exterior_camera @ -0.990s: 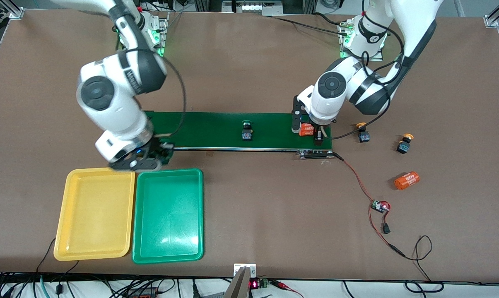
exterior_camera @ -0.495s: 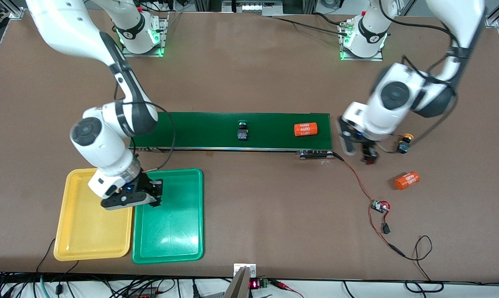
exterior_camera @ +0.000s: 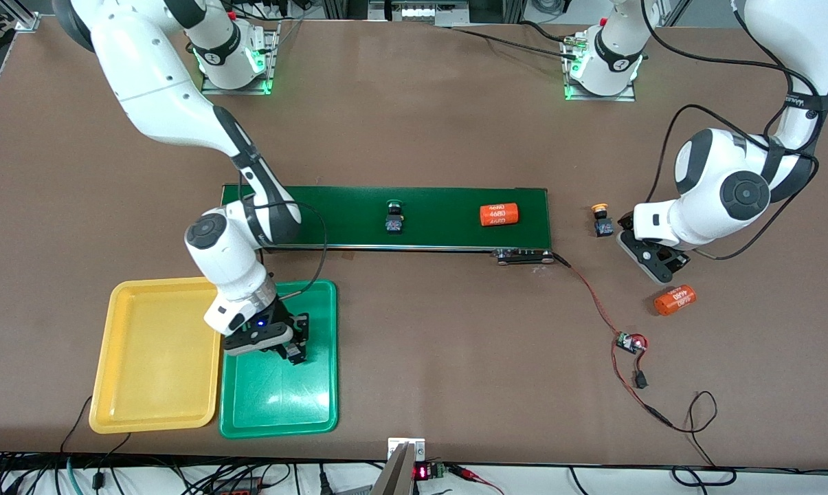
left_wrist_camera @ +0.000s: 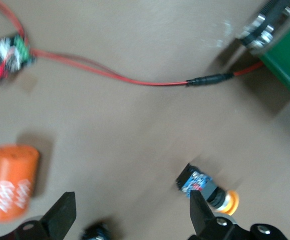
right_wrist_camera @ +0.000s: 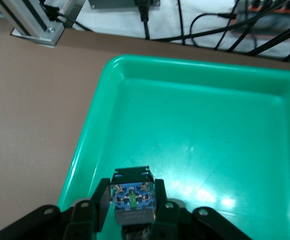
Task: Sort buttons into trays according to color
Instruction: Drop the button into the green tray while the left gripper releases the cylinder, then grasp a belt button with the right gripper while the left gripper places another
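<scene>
While the R gripper (exterior_camera: 291,342) hangs low over the green tray (exterior_camera: 280,402), its fingers stay pinched on a button (right_wrist_camera: 132,199), black body showing in the right wrist view, cap hidden. It has come off the conveyor belt (exterior_camera: 441,237) end in the last sec, so drop-off looks imminent, not yet done. Yellow tray (exterior_camera: 149,405) holds nothing. L gripper (exterior_camera: 654,261), jaws wide and holding nothing, has swung off the belt to the table at the L arm's end, over a yellow-cap button (left_wrist_camera: 207,187); second yellow button (exterior_camera: 600,220) just beside. Green-cap button (exterior_camera: 393,217) and an orange cylinder (exterior_camera: 499,214) ride the belt; another cylinder (exterior_camera: 675,300) lies on the table.
</scene>
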{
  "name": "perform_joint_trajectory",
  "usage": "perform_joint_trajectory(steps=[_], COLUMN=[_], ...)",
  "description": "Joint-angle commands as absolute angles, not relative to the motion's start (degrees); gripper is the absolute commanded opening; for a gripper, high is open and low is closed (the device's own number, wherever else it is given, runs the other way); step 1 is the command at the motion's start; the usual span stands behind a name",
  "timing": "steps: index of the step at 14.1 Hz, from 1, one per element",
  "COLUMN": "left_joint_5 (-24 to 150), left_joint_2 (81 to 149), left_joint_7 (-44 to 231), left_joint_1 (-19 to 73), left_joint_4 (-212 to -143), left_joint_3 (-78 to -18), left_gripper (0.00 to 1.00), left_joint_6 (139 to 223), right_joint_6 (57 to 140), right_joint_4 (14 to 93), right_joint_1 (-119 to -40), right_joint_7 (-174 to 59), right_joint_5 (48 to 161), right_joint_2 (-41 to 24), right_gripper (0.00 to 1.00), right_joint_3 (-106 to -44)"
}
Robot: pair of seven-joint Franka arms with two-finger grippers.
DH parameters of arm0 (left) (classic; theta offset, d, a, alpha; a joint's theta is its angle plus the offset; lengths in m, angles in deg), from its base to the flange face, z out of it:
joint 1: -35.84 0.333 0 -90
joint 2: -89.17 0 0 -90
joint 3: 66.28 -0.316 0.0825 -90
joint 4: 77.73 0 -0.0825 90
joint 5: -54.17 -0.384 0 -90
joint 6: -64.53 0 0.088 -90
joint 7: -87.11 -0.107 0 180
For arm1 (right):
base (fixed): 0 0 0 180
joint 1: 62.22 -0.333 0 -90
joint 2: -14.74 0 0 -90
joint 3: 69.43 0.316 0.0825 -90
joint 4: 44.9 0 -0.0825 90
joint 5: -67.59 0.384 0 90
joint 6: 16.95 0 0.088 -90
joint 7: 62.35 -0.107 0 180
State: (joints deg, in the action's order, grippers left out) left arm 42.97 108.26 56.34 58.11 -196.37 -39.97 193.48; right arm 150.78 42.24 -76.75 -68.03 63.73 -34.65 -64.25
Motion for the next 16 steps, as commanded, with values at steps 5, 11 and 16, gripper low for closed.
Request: perform_joint_trajectory(steps=[5,11,16], left_joint_5=[51.8,56.2,56.1], left_joint_2=[110.6,113.2,114.0], left_joint_7=[82.5,88.9,92.3], left_joint_1=[57.5,57.5,57.5], left_joint_4=[-198.1,-200.9,-202.9], left_joint_3=[-40.7,-42.5,-42.6], left_gripper=[1.0,1.0,1.0], left_joint_6=[191.7,192.9,192.9], right_joint_6=[147.6,122.8,104.1], right_joint_4=[40.8,40.9,48.9], right_joint_1=[-76.7,-77.2,-77.3], right_joint_7=[-67.2,-73.7,-79.7], right_joint_5=[63.5,64.0,64.2], right_joint_2=[-34.2,-24.1,-10.0], right_gripper=[1.0,1.0,1.0], right_joint_3=[-64.0,-63.9,-63.4])
